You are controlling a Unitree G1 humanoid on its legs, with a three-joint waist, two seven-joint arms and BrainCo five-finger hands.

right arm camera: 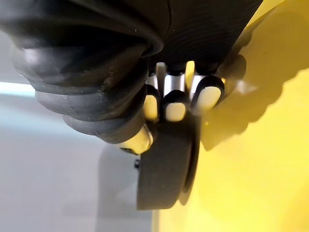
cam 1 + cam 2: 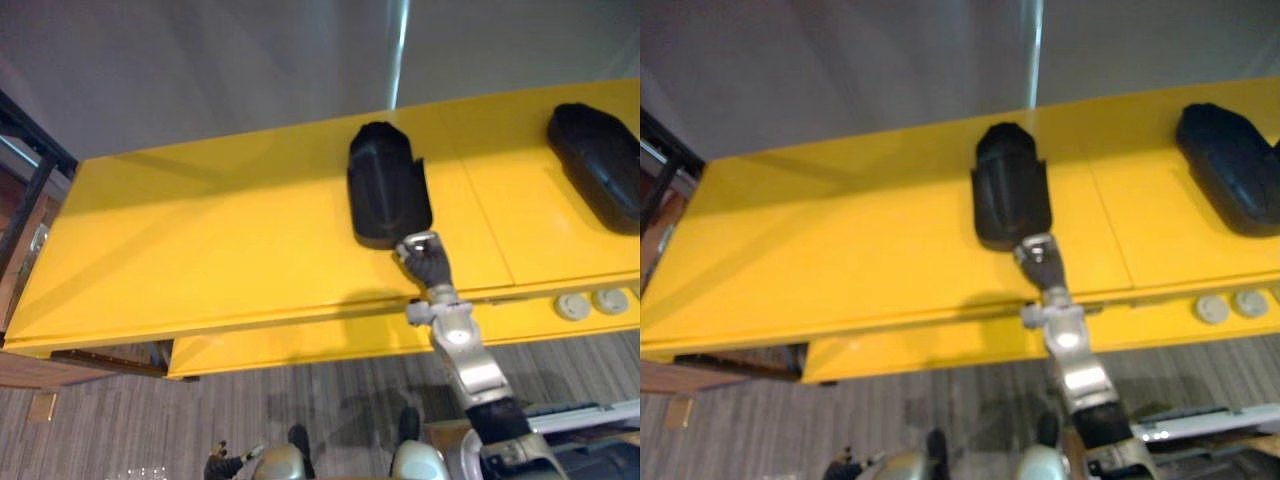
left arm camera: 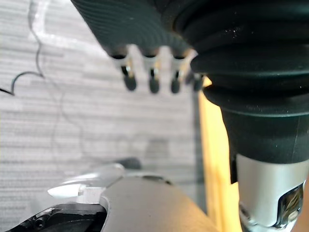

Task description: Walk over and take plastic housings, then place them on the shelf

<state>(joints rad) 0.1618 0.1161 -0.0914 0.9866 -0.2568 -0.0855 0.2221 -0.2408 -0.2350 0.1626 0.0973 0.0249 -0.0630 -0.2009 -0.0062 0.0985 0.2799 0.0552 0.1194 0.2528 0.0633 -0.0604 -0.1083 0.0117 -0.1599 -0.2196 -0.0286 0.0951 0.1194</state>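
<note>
Housing (image 2: 385,185) lay flat on the yellow shelf (image 2: 200,250), near its middle. The right robot hand (image 2: 425,262) was grasping its near end, with fingers curled over the edge and the thumb on the other side. I think it was being set down. To do that well, the robot hand should open slowly, then pull straight back to the near side so the housing does not slide. A second housing (image 2: 600,165) sat well apart on the right. The left robot hand (image 3: 153,82) hung loose over the floor (image 3: 72,121).

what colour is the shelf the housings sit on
The shelf is bright yellow under the black plastic housing; the left eye view shows it best.
</note>
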